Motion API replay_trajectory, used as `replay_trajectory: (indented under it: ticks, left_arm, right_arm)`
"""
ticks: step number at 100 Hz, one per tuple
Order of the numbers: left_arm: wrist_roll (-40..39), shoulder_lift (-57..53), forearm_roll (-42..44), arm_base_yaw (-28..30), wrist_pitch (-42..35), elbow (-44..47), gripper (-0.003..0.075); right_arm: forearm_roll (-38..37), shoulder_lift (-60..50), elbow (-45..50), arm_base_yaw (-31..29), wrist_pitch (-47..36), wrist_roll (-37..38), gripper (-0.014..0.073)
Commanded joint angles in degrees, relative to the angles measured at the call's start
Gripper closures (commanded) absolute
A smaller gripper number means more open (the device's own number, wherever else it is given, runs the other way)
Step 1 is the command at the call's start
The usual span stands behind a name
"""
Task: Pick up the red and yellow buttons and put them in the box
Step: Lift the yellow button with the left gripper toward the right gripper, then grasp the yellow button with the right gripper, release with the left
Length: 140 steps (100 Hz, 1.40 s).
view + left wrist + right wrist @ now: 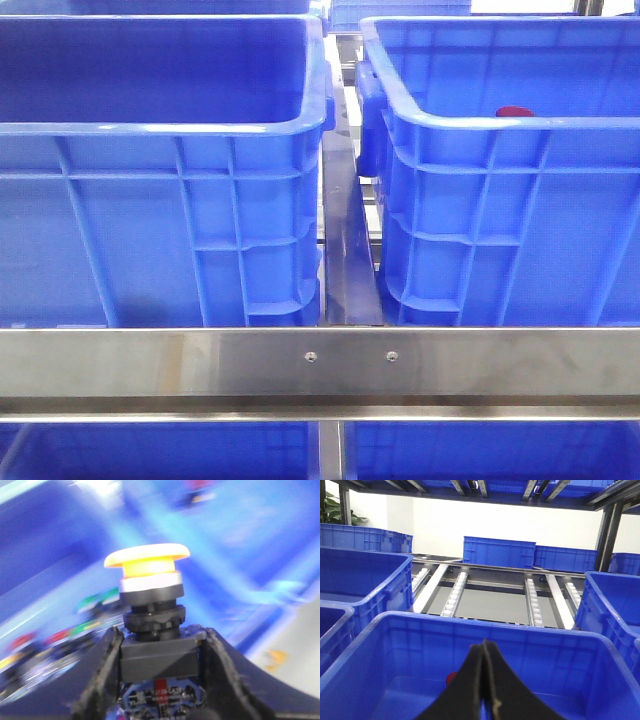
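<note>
In the left wrist view my left gripper point(159, 652) is shut on the yellow button point(148, 562), gripping its dark square base; the yellow-orange cap points up. The background there is blurred blue crate walls. In the right wrist view my right gripper point(484, 647) is shut and empty above a blue box point(395, 650); a small part of the red button point(451, 678) shows on the box floor beside the fingers. In the front view the red button point(514, 112) peeks over the rim of the right blue box point(480, 125). Neither gripper shows in the front view.
A second blue crate point(160, 130) stands left of the box, with a metal rail point(345, 240) between them. A steel shelf bar point(320, 365) crosses the front. More blue crates point(499, 551) and roller tracks point(456, 592) lie beyond. Blurred red and green parts point(75, 630) show behind the left gripper.
</note>
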Motion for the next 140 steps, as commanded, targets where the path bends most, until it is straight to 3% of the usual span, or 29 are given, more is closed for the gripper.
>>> replay_trajectory:
  ticks: [1, 15, 37, 46, 71, 85, 113, 140]
  left_arm:
    - [-0.68, -1.51, 0.03, -3.68, -3.63, -1.46, 0.0739]
    - [-0.68, -1.25, 0.38, -5.88, -3.63, -1.46, 0.0739]
    - [-0.68, -1.11, 0.38, -6.12, -3.63, -1.46, 0.0739]
    - [-0.68, -1.11, 0.38, -6.12, -3.63, -1.46, 0.0739]
    - [-0.68, -1.11, 0.38, -6.12, -3.63, -1.46, 0.0739]
    - [-0.68, -1.11, 0.38, -6.12, -3.63, -1.46, 0.0739]
    - [-0.68, -1.11, 0.38, -6.12, -3.63, -1.46, 0.0739]
    - [-0.68, -1.11, 0.38, -6.12, -3.63, -1.46, 0.0739]
  right_arm:
    - [5.04, -0.08, -1.53, -0.22, 2.41, -0.14, 0.0659]
    - [5.04, -0.08, -1.53, -0.22, 5.58, -0.14, 0.0574]
    - [5.04, -0.08, -1.53, -0.22, 13.42, -0.07, 0.0129]
    - [5.04, -0.03, -1.47, -0.22, 18.43, 2.98, 0.0042]
    - [5.04, 3.41, -1.61, -0.22, 33.12, 29.04, 0.0041]
    - [5.04, 9.44, -2.98, -0.22, 46.86, 36.84, 0.0041]
    - [5.09, 24.47, -8.46, -0.15, 64.15, 42.75, 0.0041]
    - [5.09, 34.63, -14.69, 8.44, 64.46, 44.24, 0.0041]
